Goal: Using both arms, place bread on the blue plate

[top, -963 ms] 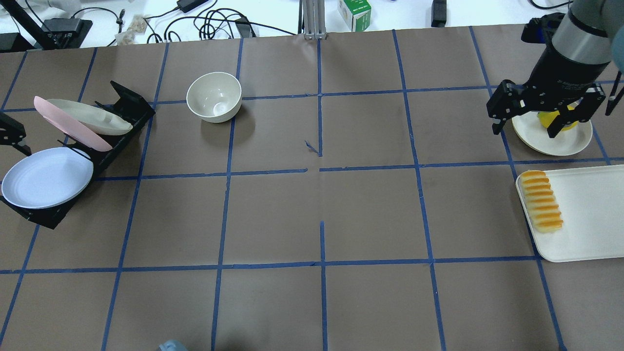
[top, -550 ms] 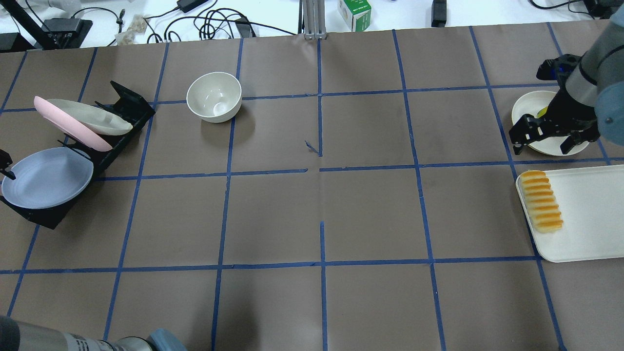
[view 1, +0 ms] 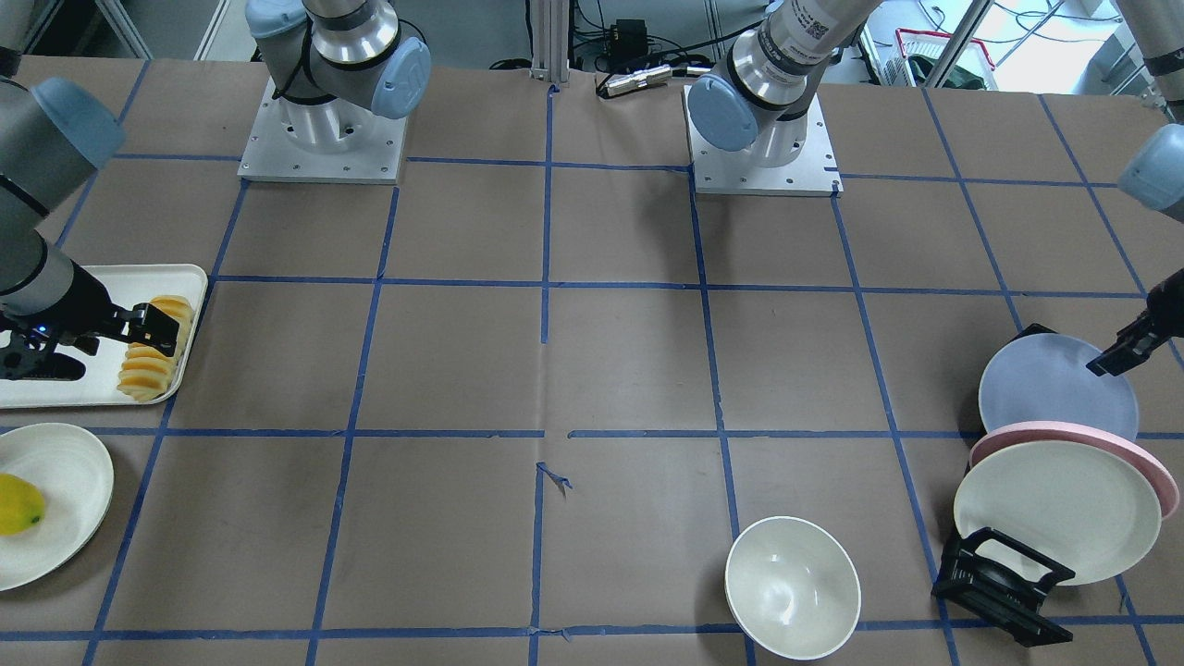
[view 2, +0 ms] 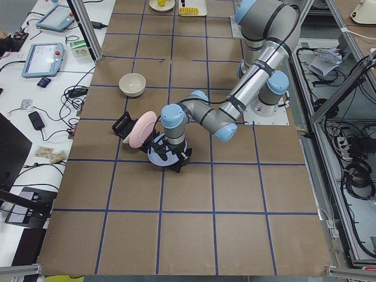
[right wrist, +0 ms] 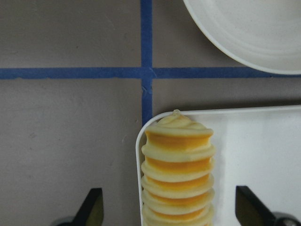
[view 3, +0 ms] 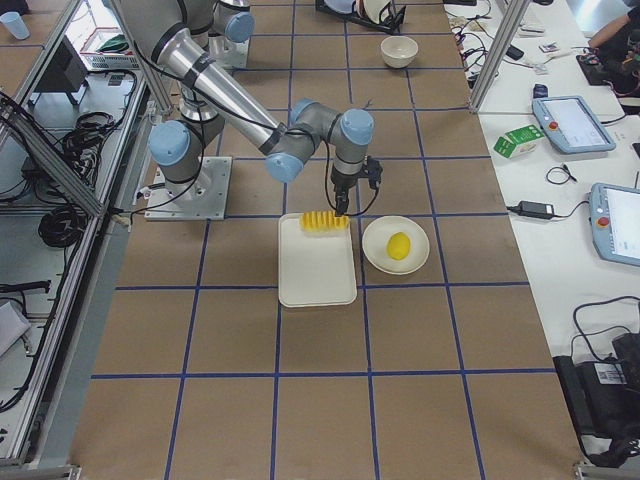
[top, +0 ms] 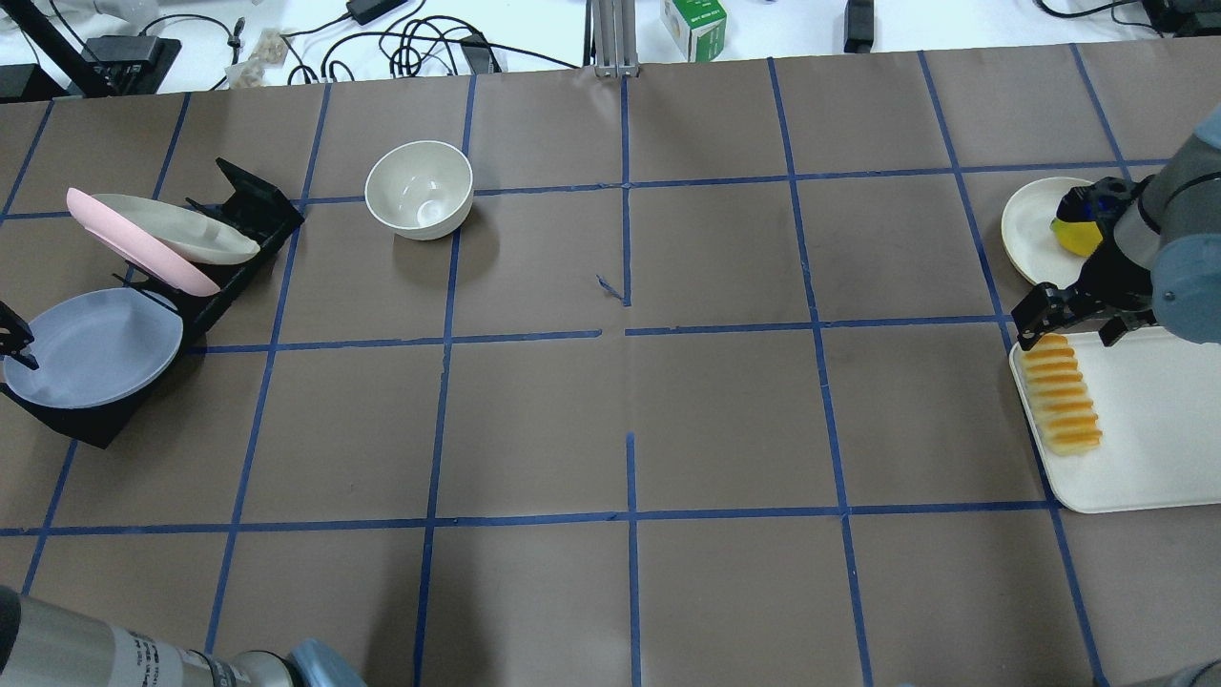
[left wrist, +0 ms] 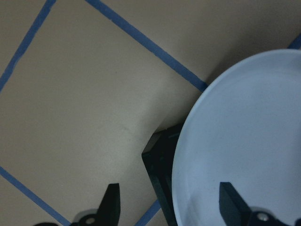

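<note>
The bread [top: 1059, 393], a ridged orange-topped loaf, lies along the left edge of a white tray [top: 1159, 429]. My right gripper [top: 1070, 324] is open, low over the loaf's far end, with one finger on each side of it in the right wrist view [right wrist: 171, 209]. The blue plate [top: 95, 348] leans in the near end of a black rack [top: 243, 205] at the far left. My left gripper [left wrist: 171, 207] is open and straddles the plate's rim [left wrist: 188, 141], with one finger over the plate and one outside it.
The rack also holds a pink plate [top: 134, 246] and a cream plate [top: 186, 231]. A cream bowl [top: 420, 189] stands at the back, left of centre. A small cream plate [top: 1030, 229] with a yellow lemon [top: 1073, 236] sits just beyond the tray.
My right gripper has moved from over the lemon plate toward me and down, to the bread's far end. My left gripper has come down at the blue plate's outer rim.
</note>
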